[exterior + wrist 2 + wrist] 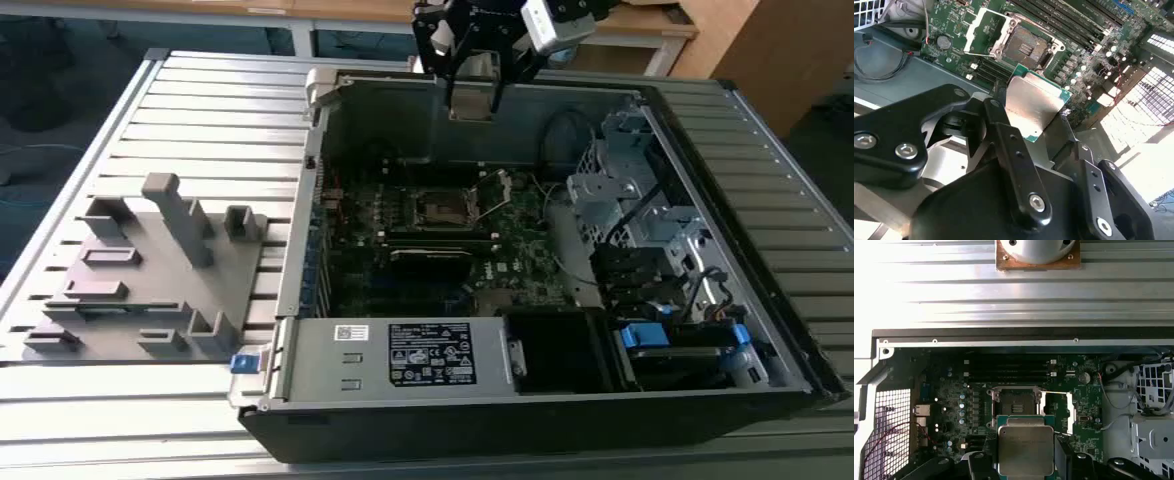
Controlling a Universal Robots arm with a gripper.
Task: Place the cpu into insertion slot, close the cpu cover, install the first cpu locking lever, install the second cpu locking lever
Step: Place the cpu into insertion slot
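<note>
My gripper [473,100] hangs above the far wall of the open computer case [534,410], shut on the cpu [470,106], a flat square chip with a dull silver top. In both wrist views the cpu [1036,107] [1025,447] sits gripped by its edges between the black fingers [1004,135]. On the green motherboard below lies the insertion slot [441,207] [1024,45] [1016,402], a bare dark square recess. The cpu cover [979,32] [1060,412] is swung open beside the slot. The chip is well above the slot and apart from it.
A grey plastic fixture [147,270] with upright posts lies at the exterior view's left on the slatted metal table [200,90]. Inside the case are a power supply [400,355], a metal drive cage [634,190], cables [884,55] and long memory slots [1004,371].
</note>
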